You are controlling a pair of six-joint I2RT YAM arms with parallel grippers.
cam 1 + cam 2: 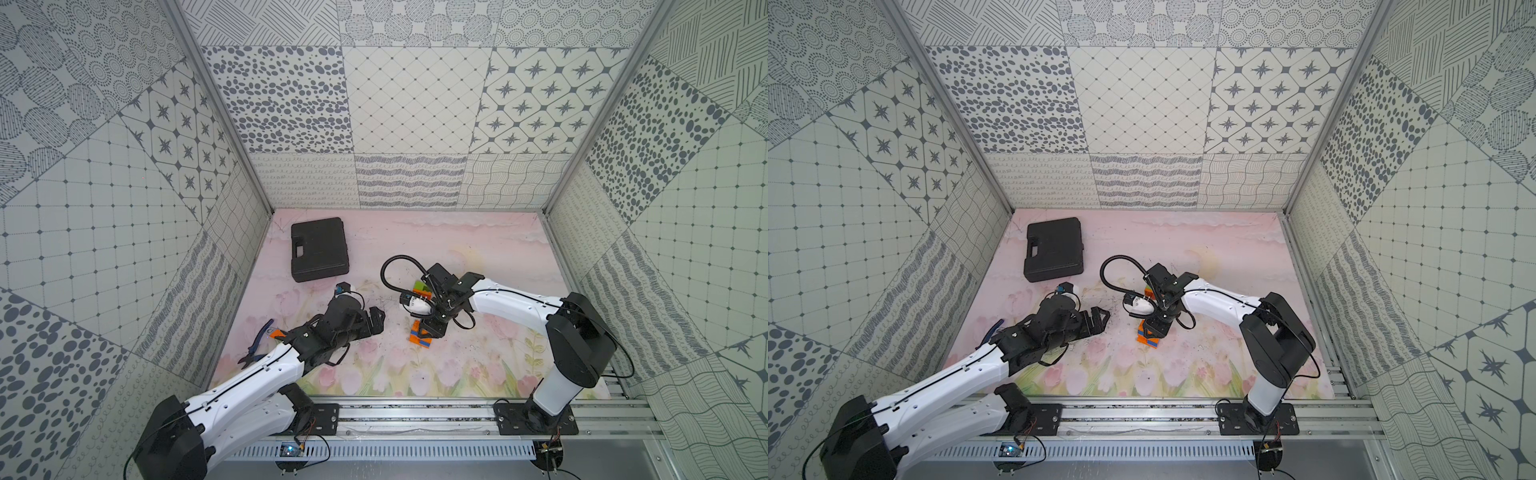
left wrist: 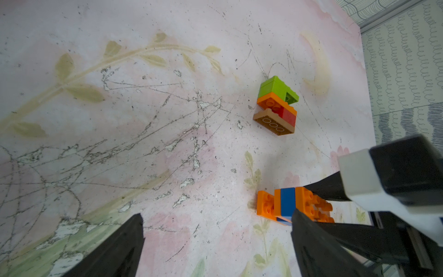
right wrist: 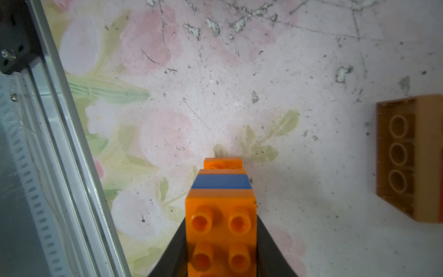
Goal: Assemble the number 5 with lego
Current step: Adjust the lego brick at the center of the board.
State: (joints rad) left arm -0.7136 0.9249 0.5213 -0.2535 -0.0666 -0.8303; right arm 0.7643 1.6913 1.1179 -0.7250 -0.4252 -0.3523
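Observation:
A joined lego piece of orange bricks with a blue layer point(image 1: 419, 340) point(image 1: 1148, 338) lies on the pink mat near the middle. My right gripper point(image 3: 220, 224) is shut on its orange studded end point(image 3: 220, 215), a black finger point(image 3: 265, 239) against each side. In a top view that gripper point(image 1: 430, 330) points down at the mat. A second lego cluster point(image 2: 275, 105) of green, orange, red and brown bricks lies just beyond it; its brown underside point(image 3: 410, 158) faces the front. My left gripper point(image 2: 217, 215) point(image 1: 376, 320) hovers open to the left, holding nothing.
A shut black case point(image 1: 319, 249) lies at the back left of the mat. A blue and orange handled hand tool point(image 1: 257, 340) lies under my left arm by the left wall. The aluminium rail point(image 1: 415, 415) point(image 3: 60, 144) runs along the front edge.

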